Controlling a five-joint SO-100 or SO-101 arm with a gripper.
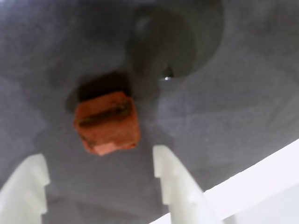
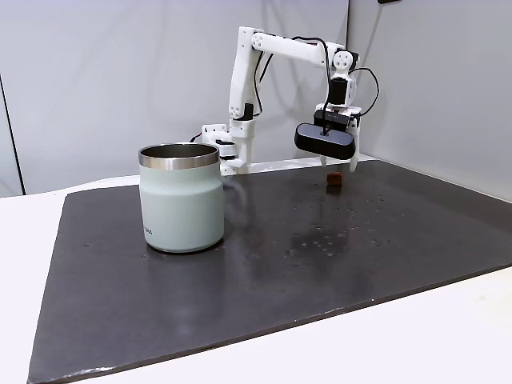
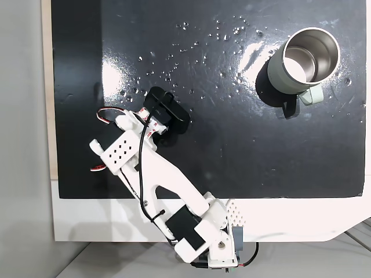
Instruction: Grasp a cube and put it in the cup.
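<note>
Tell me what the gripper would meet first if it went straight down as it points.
Probably the cube, lying between the open gripper fingers in the wrist view; otherwise the dark mat.

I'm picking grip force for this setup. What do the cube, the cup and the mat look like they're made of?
The cube: matte reddish-brown, rough-faced, perhaps wood or foam; the blur leaves it open.
The cup: a bare shiny steel rim over a smooth mint-green coating, likely painted metal.
The mat: a dark, slightly glossy sheet reflecting light in the top-down fixed view; the material is unclear.
</note>
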